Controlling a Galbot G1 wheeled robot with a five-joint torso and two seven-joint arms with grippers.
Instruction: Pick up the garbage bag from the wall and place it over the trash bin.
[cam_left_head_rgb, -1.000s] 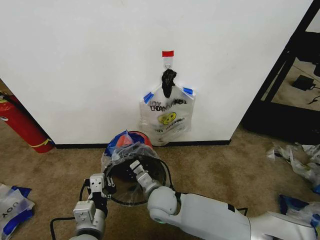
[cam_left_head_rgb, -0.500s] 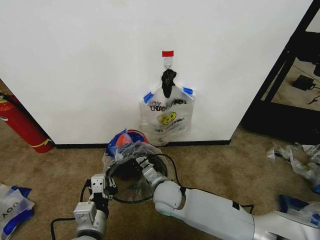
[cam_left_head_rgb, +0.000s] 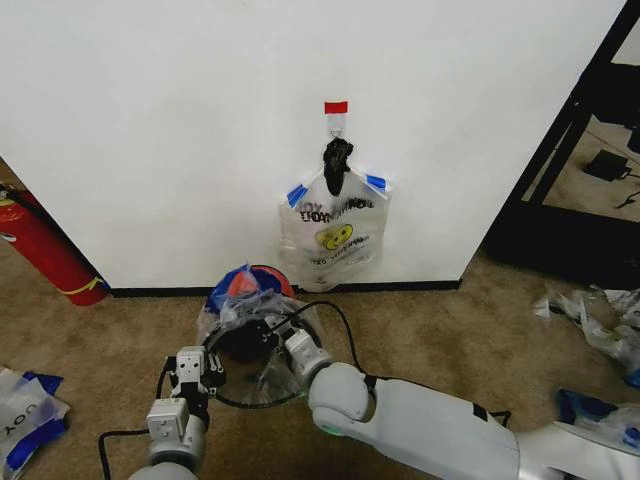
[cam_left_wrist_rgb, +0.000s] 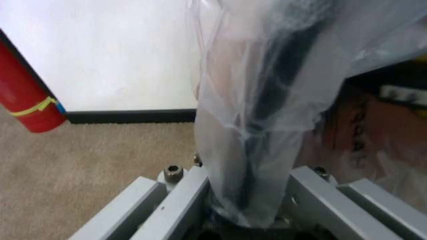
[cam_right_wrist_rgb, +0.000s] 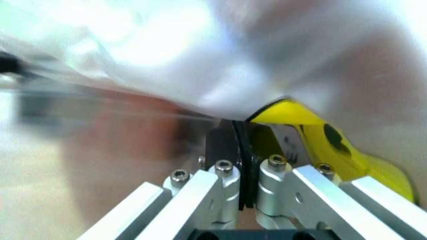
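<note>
A translucent whitish garbage bag (cam_left_head_rgb: 240, 300) with blue handle tops lies draped over the dark round trash bin (cam_left_head_rgb: 250, 350), which stands on the carpet just in front of the wall (cam_left_head_rgb: 150, 130). My left gripper (cam_left_head_rgb: 203, 368) is shut on the bag's plastic at the bin's near-left rim, seen close in the left wrist view (cam_left_wrist_rgb: 247, 200). My right gripper (cam_left_head_rgb: 290, 345) is shut on the bag at the far-right rim; its pads pinch the plastic (cam_right_wrist_rgb: 241, 180) beside the yellow smiley print (cam_right_wrist_rgb: 313, 135). A second smiley bag (cam_left_head_rgb: 335, 235) hangs from the hook.
A red tape strip (cam_left_head_rgb: 335, 106) and a black knotted lump (cam_left_head_rgb: 337, 160) sit above the hanging bag. A red fire extinguisher (cam_left_head_rgb: 45, 250) leans at the left wall. Loose bags lie on the carpet at left (cam_left_head_rgb: 25, 410) and right (cam_left_head_rgb: 600, 310). A black shelf frame (cam_left_head_rgb: 575, 150) stands at right.
My right gripper has moved up a little at the bin's rim. The left gripper has barely moved.
</note>
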